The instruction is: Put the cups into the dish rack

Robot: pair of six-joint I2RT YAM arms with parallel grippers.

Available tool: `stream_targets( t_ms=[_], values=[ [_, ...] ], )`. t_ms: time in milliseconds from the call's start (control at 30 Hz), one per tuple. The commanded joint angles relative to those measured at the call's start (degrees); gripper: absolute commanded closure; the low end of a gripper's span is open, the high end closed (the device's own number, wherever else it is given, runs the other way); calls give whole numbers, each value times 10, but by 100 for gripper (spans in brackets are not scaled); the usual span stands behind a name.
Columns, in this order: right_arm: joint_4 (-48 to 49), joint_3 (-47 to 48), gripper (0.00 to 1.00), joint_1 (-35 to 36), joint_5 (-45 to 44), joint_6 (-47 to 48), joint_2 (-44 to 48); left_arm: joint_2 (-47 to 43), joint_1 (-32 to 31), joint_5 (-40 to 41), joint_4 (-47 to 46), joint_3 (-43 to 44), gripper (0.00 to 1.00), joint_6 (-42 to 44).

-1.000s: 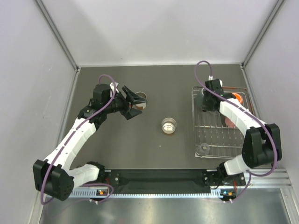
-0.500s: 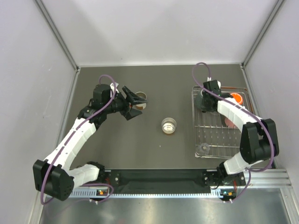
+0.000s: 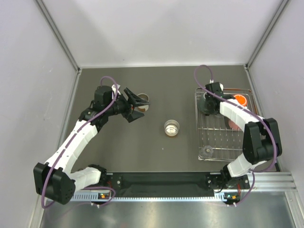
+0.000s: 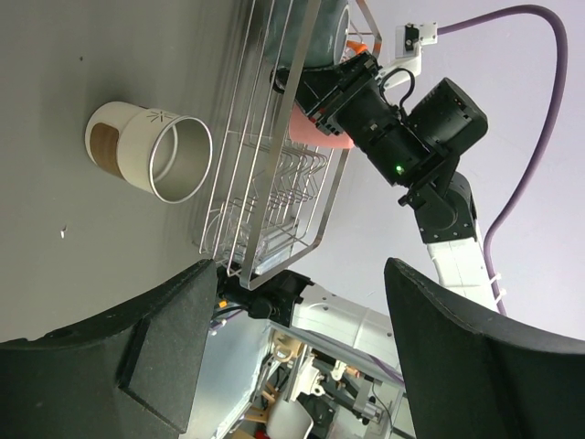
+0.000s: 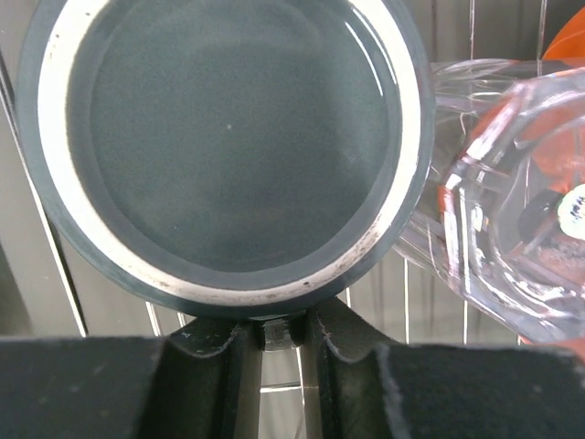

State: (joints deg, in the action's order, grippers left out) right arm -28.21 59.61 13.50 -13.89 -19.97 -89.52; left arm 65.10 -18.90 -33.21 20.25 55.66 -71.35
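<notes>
The dark grey desk [image 3: 156, 90] carries everything. On its right side sits the dish rack [image 3: 223, 135], a silver wire grid with a raised rim.

The right arm reaches over the rack's far left corner. Its end effector [image 5: 281, 334] is clamped together on the handle of the dark green cup [image 5: 233, 146], which sits inside that corner with its pale-edged base facing the wrist camera.

The left end effector [image 3: 140, 105] hangs over the left half of the desk with its fingers spread apart and nothing between them. A cup [image 3: 144, 100] stands on the desk just beside its tips, partly hidden by them.

A steel-lined cup [image 3: 172, 127] with a white and brown outside stands upright mid-desk, between the two arms and well apart from the rack.

Inside the rack, a clear cup [image 5: 494, 229] lies just beside the green one, with the orange cup [image 3: 240, 100] beyond it at the far right. The pink cup [image 3: 233, 124] lies along the right side, and another clear cup [image 3: 206, 152] sits in the near left corner.
</notes>
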Motion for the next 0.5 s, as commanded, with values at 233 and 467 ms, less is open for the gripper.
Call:
stream_targets(
  t_ms=[233,467],
  values=[
    [50,9,54,8,-11,1,1,-19,3,-10,-7,6,21,10],
    [30,14,39,13,10,-6,35,-19,3,-10,-5,6,21,10]
  ],
)
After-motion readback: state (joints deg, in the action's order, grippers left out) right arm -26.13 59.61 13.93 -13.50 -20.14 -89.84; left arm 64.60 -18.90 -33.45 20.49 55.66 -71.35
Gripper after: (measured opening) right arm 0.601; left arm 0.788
